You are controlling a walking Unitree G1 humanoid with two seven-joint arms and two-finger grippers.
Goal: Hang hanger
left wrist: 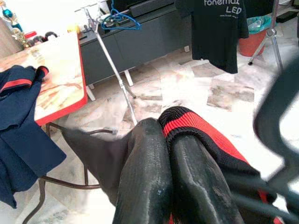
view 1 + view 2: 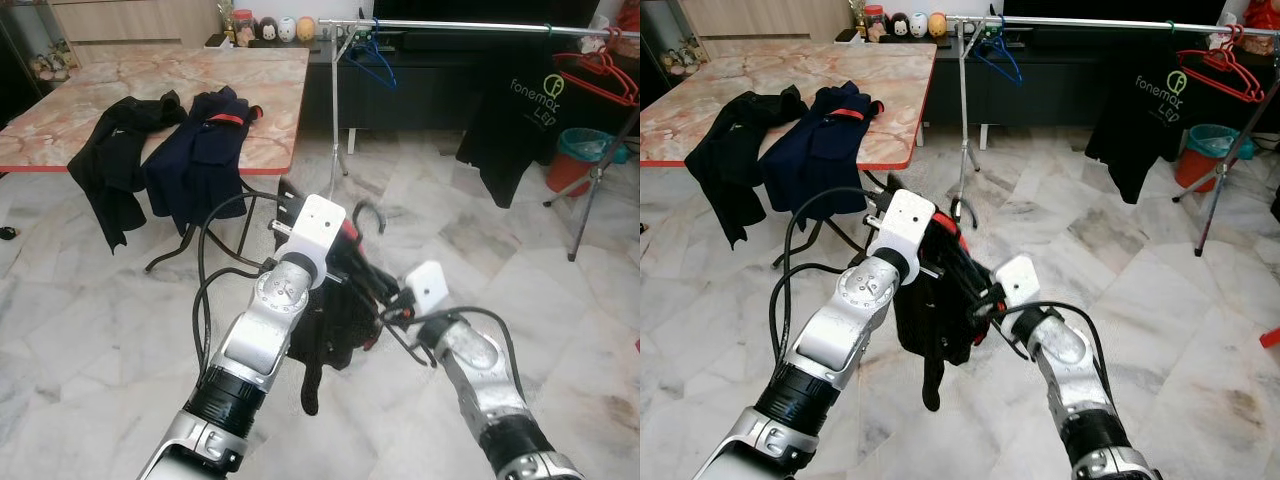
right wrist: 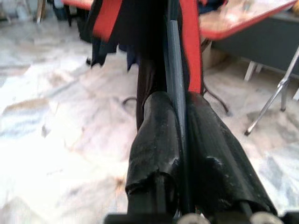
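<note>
A black garment with a red-trimmed collar hangs from my left gripper between my two arms, well above the floor, with a black hanger only partly in the collar. My left gripper is shut at the garment's collar, its fingers pressed together against the ribbed edge. My right gripper is shut on the hanger's thin dark bar, a little below and right of the left gripper. The hanger's hook curls up beside the left wrist. The clothes rail runs across the far side of the room, well beyond both grippers.
On the rail hang a blue hanger, a black printed T-shirt and red hangers. A marble table at the left carries a black and a navy garment. An orange bin stands by the rail's right leg.
</note>
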